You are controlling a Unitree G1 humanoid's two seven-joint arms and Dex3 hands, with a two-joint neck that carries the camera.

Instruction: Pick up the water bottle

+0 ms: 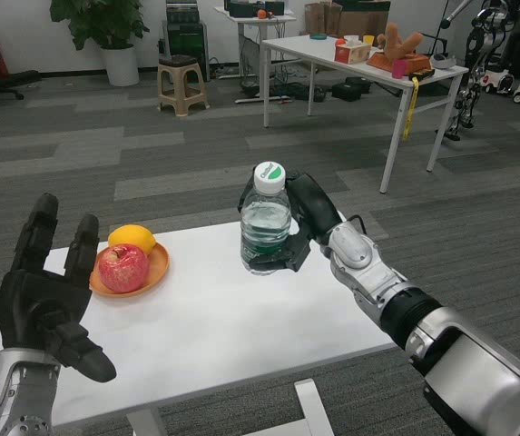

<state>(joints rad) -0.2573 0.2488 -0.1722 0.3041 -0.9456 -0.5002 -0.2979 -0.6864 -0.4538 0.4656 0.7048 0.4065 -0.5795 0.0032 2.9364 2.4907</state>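
A clear water bottle [265, 222] with a white cap and green label is held upright in the air above the white table [214, 336]. My right hand [300, 218] wraps around the bottle from the right and behind, its fingers curled against the bottle's sides. My left hand [46, 295] hovers over the table's left side with its fingers spread and nothing in it, well apart from the bottle.
An orange plate [155, 271] holding a red apple [122, 268] and a yellow lemon [132, 238] sits left of the bottle. Beyond the table lie grey carpet, a stool [181, 84], a potted plant [105, 23] and another white table [368, 59] with clutter.
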